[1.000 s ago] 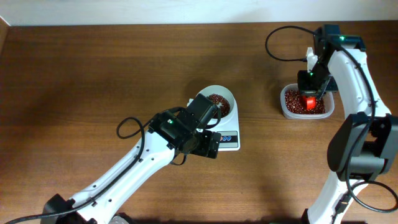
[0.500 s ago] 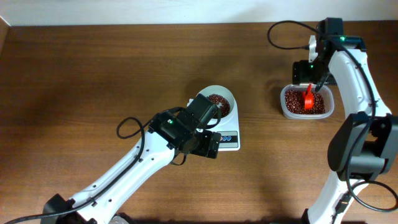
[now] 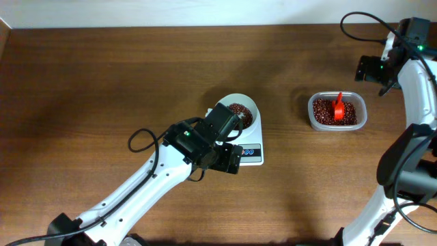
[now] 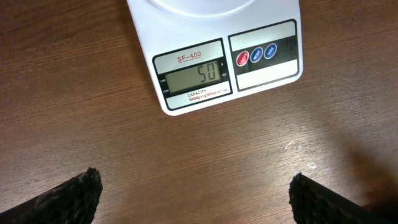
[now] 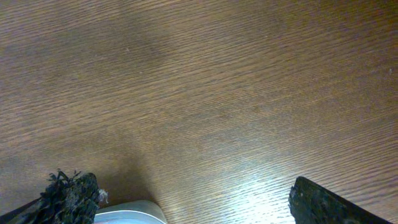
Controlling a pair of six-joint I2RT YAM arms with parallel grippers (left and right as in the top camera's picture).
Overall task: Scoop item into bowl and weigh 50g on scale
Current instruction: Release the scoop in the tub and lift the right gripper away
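Observation:
The white bowl (image 3: 250, 106) holds dark red-brown beans (image 3: 239, 110) and stands on the white scale (image 3: 252, 154). In the left wrist view the scale (image 4: 217, 59) has a display (image 4: 195, 76) that reads 50. My left gripper (image 4: 196, 190) hovers open above the bare table just in front of the display; in the overhead view the left gripper (image 3: 225, 142) is beside the bowl. My right gripper (image 3: 363, 68) is open and empty at the far right, apart from the bean tub. Its fingers (image 5: 71, 198) frame bare wood.
A clear plastic tub (image 3: 362, 104) of beans sits at the right with a red scoop (image 3: 338, 107) standing in it. Its corner (image 5: 127, 213) shows at the bottom of the right wrist view. The right arm's cable loops near the back edge.
My right gripper opened, left the red scoop in the tub, and moved away to the right and back. The left arm, bowl and scale have not moved.

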